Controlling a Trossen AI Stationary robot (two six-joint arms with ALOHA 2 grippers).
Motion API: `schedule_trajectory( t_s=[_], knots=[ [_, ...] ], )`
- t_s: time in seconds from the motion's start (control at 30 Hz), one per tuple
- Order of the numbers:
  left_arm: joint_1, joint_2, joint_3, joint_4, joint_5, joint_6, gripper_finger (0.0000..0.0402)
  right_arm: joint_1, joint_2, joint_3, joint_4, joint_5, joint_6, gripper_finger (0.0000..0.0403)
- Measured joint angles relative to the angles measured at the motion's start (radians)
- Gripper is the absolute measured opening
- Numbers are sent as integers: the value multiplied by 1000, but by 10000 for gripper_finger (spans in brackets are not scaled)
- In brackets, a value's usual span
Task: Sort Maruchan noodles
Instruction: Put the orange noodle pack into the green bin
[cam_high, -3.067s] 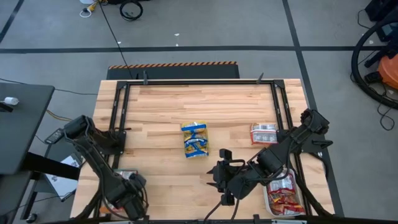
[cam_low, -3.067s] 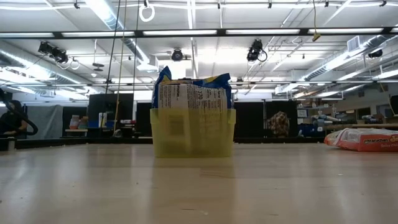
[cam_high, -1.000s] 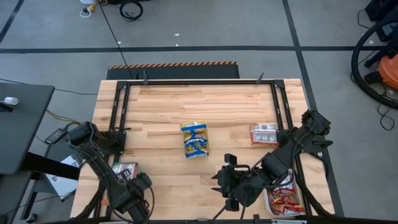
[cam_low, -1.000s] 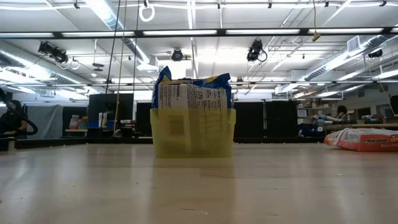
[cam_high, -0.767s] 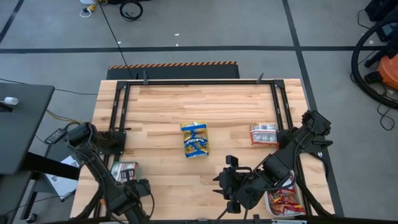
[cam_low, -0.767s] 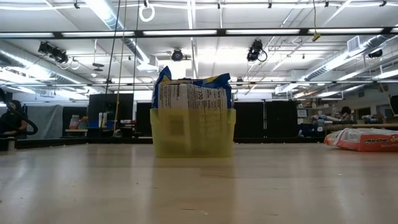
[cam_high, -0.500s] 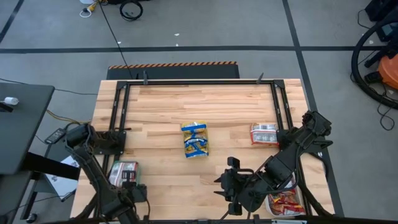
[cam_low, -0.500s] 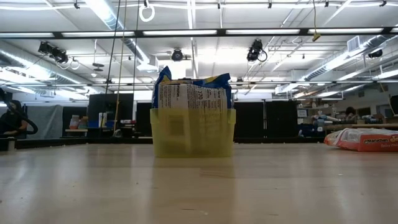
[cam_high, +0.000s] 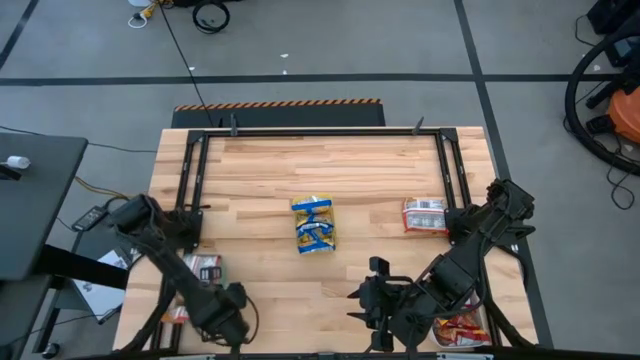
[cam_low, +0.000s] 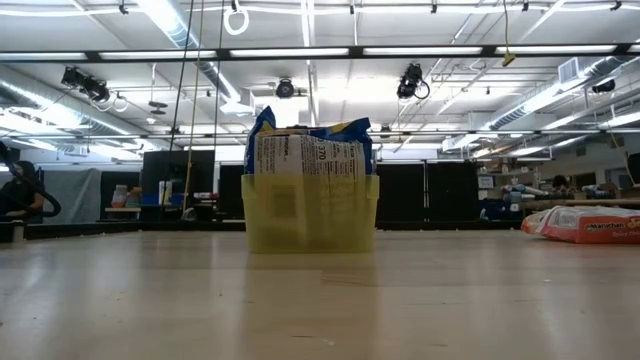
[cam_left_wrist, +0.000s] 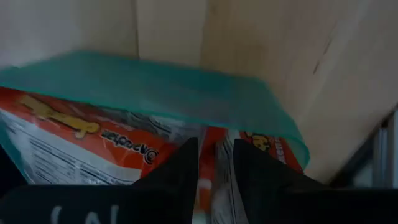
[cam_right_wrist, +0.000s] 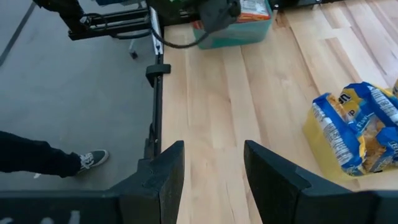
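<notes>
A green tray (cam_high: 203, 268) at the table's near left holds orange-red Maruchan packets (cam_left_wrist: 81, 143). My left gripper (cam_high: 228, 308) points down over them, its fingers (cam_left_wrist: 186, 171) a narrow gap apart. A yellow tray (cam_high: 315, 225) in the middle holds blue-and-yellow packets (cam_right_wrist: 354, 134) standing on edge. One silver-white-and-red packet (cam_high: 424, 215) lies flat on the wood at the right. My right gripper (cam_high: 360, 300) hovers open and empty above the near middle of the table. My left gripper comes at the orange-red packets (cam_left_wrist: 261, 146) in the green tray from above. Packet surface shows in the gap between its fingers. I cannot tell whether the fingers touch the packets.
A white tray (cam_high: 460, 325) with red packets sits at the near right under my right arm. A black metal frame (cam_high: 320, 131) runs round the table. A person's leg and shoe (cam_right_wrist: 50, 158) show on the floor beyond the near edge. Bare wood lies between the trays.
My left gripper has rolled about its own axis over the green tray, swinging toward the near edge and then back toward the right. My right gripper has drifted a little toward the near edge. The green tray with its packets has shifted away from the near edge; the other packets and trays have stayed put.
</notes>
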Motion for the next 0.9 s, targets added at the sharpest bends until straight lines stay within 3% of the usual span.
schedule_trajectory(
  t_s=[0.23, 0.4, 0.47, 0.7, 0.9],
  knots=[
    [122, -2, -1, -36, 106, 95, 129, 4, 0, 0, 0, 20, 11, 171],
    [151, -2, -2, -36, -73, 280, 170, 4, 0, 0, 0, 21, 28, 171],
    [147, -5, -16, -27, -100, 326, 184, 5, 0, 0, 1, 21, 46, 171],
    [88, -6, -107, 32, -71, 244, 196, 31, 0, 0, 2, 31, 73, 171],
    [21, -9, -108, 55, -111, 198, 190, 45, 0, 0, 2, 68, 81, 171]
  ],
)
